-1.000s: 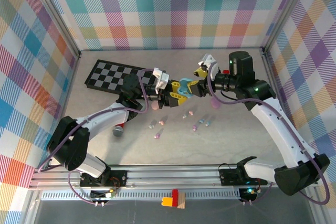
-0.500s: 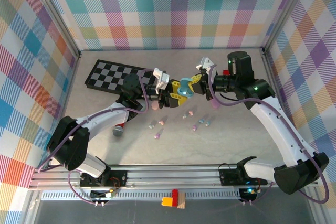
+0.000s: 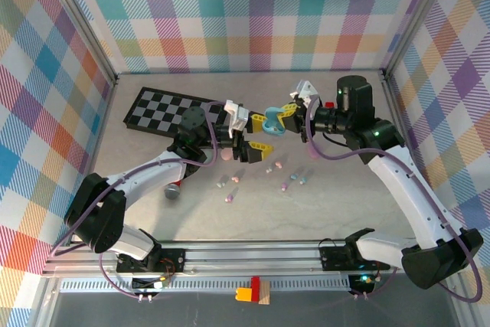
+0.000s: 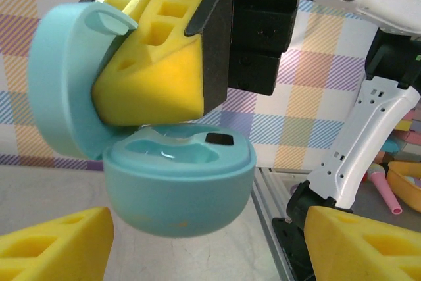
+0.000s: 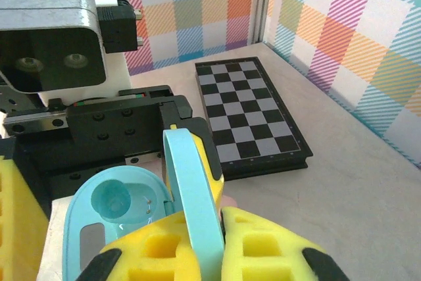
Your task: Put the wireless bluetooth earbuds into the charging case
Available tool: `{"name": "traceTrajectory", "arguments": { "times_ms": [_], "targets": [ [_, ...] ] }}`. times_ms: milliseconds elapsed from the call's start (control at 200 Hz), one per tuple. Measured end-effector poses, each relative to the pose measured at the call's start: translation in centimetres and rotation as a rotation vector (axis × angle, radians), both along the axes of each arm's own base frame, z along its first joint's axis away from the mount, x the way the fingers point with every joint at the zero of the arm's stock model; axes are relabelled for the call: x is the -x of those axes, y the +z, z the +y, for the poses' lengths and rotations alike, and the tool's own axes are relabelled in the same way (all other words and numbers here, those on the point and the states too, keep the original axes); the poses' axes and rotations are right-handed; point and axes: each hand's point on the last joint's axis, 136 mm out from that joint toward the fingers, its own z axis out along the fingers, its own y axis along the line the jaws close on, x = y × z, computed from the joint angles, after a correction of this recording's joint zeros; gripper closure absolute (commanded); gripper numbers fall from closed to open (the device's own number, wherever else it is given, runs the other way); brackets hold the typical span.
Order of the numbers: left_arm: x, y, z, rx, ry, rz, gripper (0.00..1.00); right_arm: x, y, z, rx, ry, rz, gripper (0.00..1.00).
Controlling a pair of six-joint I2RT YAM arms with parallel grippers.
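The pale tabletop [image 3: 344, 212] carries a folded chessboard [image 3: 161, 109] at the far left, and above its middle the two arms meet in the air. The right end effector [image 3: 285, 115] is clenched on the upright lid [image 5: 194, 189] of the blue charging case [image 3: 271, 122], one yellow pad on each face of the lid. The left end effector [image 3: 256, 143] is released, and the left wrist view shows its pads standing apart low on either side of the case base. The case hangs open between them, well above the tabletop, with its two wells [image 4: 174, 153] facing up and apparently empty. The earbuds [image 3: 285, 186] lie scattered on the tabletop below and toward the arm bases, none of them in the case. The step looks like a brief hold by the lid that frees the left arm to re-grip the base. To do it well, the right arm should hold steady, because a grip on the lid alone lets the base swing on its hinge. The left should stay around the base and close on it again.
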Motion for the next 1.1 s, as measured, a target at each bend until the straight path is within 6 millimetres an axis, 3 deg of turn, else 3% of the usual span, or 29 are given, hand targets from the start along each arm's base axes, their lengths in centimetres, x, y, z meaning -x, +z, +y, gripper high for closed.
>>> {"name": "traceTrajectory", "arguments": {
  "times_ms": [990,1100],
  "targets": [
    [-0.3,1.4,-0.2,0.029,0.013,0.002,0.46,0.1,-0.5,0.4,0.022,0.007,0.0,1.0],
    [-0.3,1.3,-0.2,0.028,0.014,0.009,0.54,0.2,-0.5,0.4,0.021,0.01,0.0,1.0]
  ]
}}
